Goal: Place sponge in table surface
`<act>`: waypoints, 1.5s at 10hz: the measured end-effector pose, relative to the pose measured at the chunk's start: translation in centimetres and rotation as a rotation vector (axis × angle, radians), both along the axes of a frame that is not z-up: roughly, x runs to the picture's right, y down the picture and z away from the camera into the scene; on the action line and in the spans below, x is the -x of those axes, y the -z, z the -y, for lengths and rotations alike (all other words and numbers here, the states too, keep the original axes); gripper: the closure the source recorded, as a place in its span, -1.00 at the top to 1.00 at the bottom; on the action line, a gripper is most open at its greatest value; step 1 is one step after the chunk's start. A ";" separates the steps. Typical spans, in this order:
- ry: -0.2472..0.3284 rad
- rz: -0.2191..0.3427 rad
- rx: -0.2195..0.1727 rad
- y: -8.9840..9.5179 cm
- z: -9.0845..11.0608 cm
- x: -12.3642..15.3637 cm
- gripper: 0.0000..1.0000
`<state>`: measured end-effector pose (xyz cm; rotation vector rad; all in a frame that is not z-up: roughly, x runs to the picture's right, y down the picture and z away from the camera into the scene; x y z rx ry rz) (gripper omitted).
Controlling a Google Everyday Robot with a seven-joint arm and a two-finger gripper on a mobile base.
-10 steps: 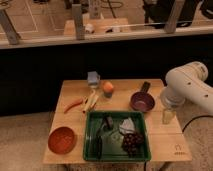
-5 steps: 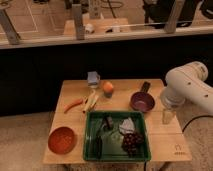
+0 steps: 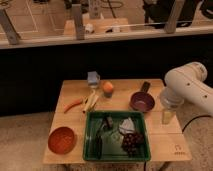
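A blue-grey block [image 3: 92, 77] that looks like the sponge stands at the back of the wooden table [image 3: 75, 90], next to an orange fruit [image 3: 107, 88]. My white arm [image 3: 192, 90] comes in from the right. My gripper [image 3: 167, 116] hangs at its lower end, pointing down over the table's right side, just right of a purple bowl [image 3: 141, 102]. It is far from the blue-grey block. Whether it holds anything cannot be made out.
A green tray [image 3: 90, 145] at the front centre holds a dark item, a pale item [image 3: 127, 125] and dark grapes [image 3: 131, 142]. An orange bowl [image 3: 61, 139] sits front left. A carrot-like piece [image 3: 73, 105] and pale sticks [image 3: 91, 101] lie left of centre.
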<state>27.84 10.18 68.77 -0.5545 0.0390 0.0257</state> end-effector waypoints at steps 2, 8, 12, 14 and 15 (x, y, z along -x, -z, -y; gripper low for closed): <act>-0.011 0.062 0.015 -1.6 2.1 2.6 0.60; -0.027 0.126 0.000 -4.0 5.2 5.8 0.60; -0.028 0.125 0.000 -4.0 5.2 5.7 0.60; -0.017 0.140 -0.002 -4.0 5.3 6.0 0.60; 0.021 0.172 -0.002 -4.0 5.4 6.3 0.60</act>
